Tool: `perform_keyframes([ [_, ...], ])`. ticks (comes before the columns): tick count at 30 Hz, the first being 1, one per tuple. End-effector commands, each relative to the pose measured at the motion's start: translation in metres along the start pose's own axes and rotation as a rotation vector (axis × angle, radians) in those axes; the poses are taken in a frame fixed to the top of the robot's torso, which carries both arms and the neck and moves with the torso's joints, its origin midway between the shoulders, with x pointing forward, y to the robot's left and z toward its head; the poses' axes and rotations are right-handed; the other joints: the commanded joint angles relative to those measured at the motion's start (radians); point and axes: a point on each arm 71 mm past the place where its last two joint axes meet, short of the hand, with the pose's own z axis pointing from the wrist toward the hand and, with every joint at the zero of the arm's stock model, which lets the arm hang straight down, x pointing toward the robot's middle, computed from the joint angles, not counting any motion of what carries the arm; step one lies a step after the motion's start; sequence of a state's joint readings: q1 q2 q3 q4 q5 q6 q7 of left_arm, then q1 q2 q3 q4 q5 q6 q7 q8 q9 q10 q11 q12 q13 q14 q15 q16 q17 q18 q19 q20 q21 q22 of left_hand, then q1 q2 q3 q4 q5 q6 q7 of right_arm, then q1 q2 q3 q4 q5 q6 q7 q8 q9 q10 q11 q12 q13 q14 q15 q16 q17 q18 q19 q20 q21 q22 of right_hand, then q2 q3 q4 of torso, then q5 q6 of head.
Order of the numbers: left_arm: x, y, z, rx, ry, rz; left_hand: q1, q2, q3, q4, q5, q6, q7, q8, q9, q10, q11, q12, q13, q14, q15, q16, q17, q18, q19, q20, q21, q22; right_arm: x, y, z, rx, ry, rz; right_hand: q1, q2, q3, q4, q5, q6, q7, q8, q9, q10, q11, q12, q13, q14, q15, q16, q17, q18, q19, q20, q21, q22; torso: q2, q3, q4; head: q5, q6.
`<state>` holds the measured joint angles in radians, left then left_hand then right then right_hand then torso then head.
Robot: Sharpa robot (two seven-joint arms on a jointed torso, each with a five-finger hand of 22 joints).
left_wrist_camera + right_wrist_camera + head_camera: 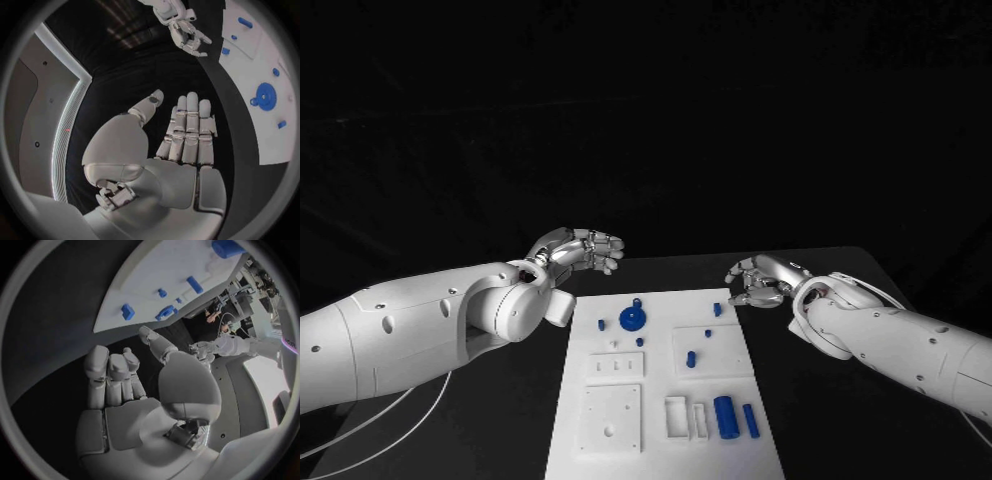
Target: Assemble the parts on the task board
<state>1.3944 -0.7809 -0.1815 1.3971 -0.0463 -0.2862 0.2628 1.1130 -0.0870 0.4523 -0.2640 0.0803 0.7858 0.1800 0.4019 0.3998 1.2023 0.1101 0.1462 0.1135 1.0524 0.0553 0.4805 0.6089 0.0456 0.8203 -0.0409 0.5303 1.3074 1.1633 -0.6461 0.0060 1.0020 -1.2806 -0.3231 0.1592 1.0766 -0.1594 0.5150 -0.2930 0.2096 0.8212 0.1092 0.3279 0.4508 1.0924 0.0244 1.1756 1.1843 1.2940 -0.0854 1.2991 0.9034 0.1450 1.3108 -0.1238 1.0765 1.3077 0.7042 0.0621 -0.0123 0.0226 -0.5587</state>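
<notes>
The white task board (661,400) lies in the middle of the black table. A round blue disc part (633,319) sits near its far end, with small blue pieces (691,358) scattered around it. A blue cylinder (726,415) and a thinner blue pin (750,421) lie at the near right. My left hand (581,250) hovers beyond the board's far left corner, fingers straight and together, thumb apart, holding nothing (181,140). My right hand (759,280) hangs at the far right corner, fingers apart and empty (137,400).
White raised blocks (613,415) and a slotted holder (678,415) stand on the board's near half. Black table surface (473,440) runs along both sides of the board. The disc part (265,96) and board edge (262,65) lie off to the side of my left palm.
</notes>
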Motion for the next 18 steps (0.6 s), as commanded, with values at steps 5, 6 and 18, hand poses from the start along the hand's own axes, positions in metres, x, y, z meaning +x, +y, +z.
perform_keyframes([
  [5,0.0,-0.001,-0.001,0.021,0.029,-0.005,-0.012,0.001,0.006,-0.002,-0.002,0.003,0.001,-0.004,0.001,0.004,-0.001,-0.004,0.001,0.003,0.004,-0.007,0.002,0.017,-0.007,0.001,0.004,0.017,0.03,-0.011,-0.005,-0.007,0.085,0.017,0.069,0.01,-0.058,-0.002,-0.056,0.019,0.017,-0.019,-0.01,-0.009,-0.011,-0.01,-0.006,-0.009,-0.011,-0.009,0.003,0.117,-0.027,0.01,0.006,0.019,0.001,0.0018,-0.0031,-0.009,-0.011],
  [6,0.0,0.0,-0.001,0.022,0.03,-0.006,-0.012,0.001,0.006,-0.002,-0.002,0.003,0.001,-0.004,0.001,0.004,-0.001,-0.004,0.001,0.003,0.004,-0.007,0.002,0.017,-0.007,0.001,0.004,0.017,0.033,-0.013,-0.005,0.003,0.08,0.04,0.071,0.012,-0.063,-0.001,-0.055,0.016,0.016,-0.022,-0.012,-0.009,-0.012,-0.011,-0.007,-0.009,-0.012,-0.01,0.003,0.117,-0.028,0.011,0.006,0.019,0.001,0.0012,-0.0033,-0.008,-0.011],
  [18,-0.001,0.0,-0.003,0.019,0.032,-0.003,-0.013,0.002,0.006,-0.002,-0.002,0.002,0.001,-0.004,0.001,0.004,-0.001,-0.004,0.001,0.002,0.005,-0.008,0.002,0.016,-0.008,0.001,0.003,0.017,0.04,-0.018,-0.001,0.041,0.066,0.077,0.066,0.029,-0.078,0.0,-0.051,0.007,0.014,-0.031,-0.019,-0.007,-0.014,-0.011,-0.009,-0.008,-0.015,-0.012,0.005,0.117,-0.027,0.015,0.006,0.017,0.003,-0.0073,0.0022,-0.011,-0.018],
])
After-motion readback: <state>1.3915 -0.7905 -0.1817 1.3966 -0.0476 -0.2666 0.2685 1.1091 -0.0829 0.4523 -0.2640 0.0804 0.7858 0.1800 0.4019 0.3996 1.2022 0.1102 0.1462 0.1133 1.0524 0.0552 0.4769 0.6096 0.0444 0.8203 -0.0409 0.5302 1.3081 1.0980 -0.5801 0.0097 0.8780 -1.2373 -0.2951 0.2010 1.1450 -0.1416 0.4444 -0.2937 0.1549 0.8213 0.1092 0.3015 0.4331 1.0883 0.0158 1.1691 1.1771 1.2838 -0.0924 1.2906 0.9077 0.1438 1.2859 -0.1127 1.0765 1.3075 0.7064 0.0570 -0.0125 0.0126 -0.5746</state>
